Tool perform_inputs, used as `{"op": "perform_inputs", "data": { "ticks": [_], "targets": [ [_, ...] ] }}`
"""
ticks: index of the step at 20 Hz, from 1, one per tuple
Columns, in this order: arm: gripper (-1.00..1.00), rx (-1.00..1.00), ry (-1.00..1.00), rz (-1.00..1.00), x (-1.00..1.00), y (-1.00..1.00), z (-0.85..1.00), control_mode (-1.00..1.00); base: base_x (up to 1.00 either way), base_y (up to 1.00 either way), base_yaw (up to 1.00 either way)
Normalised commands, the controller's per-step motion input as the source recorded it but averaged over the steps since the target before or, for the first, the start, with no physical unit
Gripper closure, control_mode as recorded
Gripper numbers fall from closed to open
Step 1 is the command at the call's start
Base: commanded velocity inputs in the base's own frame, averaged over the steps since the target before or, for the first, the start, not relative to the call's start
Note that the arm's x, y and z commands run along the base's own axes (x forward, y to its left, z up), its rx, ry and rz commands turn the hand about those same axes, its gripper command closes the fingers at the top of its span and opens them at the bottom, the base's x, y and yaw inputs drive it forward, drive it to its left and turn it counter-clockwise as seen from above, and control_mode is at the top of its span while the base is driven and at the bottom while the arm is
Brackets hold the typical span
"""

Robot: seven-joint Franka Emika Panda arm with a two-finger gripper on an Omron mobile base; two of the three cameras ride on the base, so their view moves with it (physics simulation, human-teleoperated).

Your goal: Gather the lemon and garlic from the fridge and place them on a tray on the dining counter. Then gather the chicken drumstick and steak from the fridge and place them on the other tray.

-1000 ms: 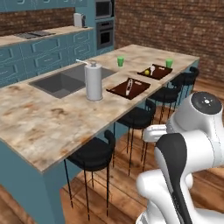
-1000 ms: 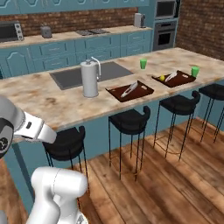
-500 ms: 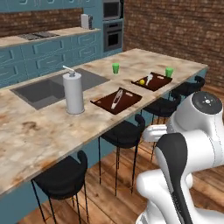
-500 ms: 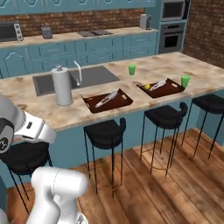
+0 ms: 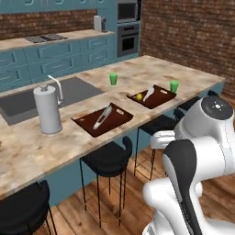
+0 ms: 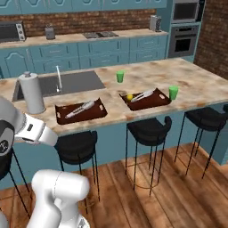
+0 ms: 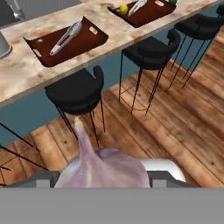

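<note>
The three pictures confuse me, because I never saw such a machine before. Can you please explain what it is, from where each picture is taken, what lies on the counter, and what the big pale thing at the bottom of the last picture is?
The machine is a white robot arm on a driving base in a simulated kitchen. Two pictures come from cameras on the base, behind the arm to its left and right. The third comes from a camera on the hand, looking along the fingers.

On the dining counter lie two dark trays. The nearer tray carries tongs. The farther tray carries the lemon and a second pair of tongs. Two green cups, a paper towel roll and a sink are there too.

The pale thing is the garlic, held between the fingers.
</note>
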Motion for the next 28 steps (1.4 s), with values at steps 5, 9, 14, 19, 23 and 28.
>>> {"op": "perform_inputs", "data": {
  "ticks": [5, 9, 14, 19, 23, 28],
  "targets": [
    [1.0, 0.0, 0.0, 0.0, 0.0, 0.0, 0.0, 1.0, 0.41, -0.88, 0.24],
    [1.0, 0.0, 0.0, 0.0, 0.0, 0.0, 0.0, 1.0, 0.41, -0.87, 0.24],
    [1.0, 0.0, 0.0, 0.0, 0.0, 0.0, 0.0, 1.0, 0.42, -0.85, 0.24],
    [1.0, 0.0, 0.0, 0.0, 0.0, 0.0, 0.0, 1.0, 0.68, -0.66, 0.22],
    [1.0, 0.0, 0.0, 0.0, 0.0, 0.0, 0.0, 1.0, 0.98, -0.26, 0.14],
    [1.0, 0.0, 0.0, 0.0, 0.0, 0.0, 0.0, 1.0, 0.89, -0.03, 0.12]
  ]
}}
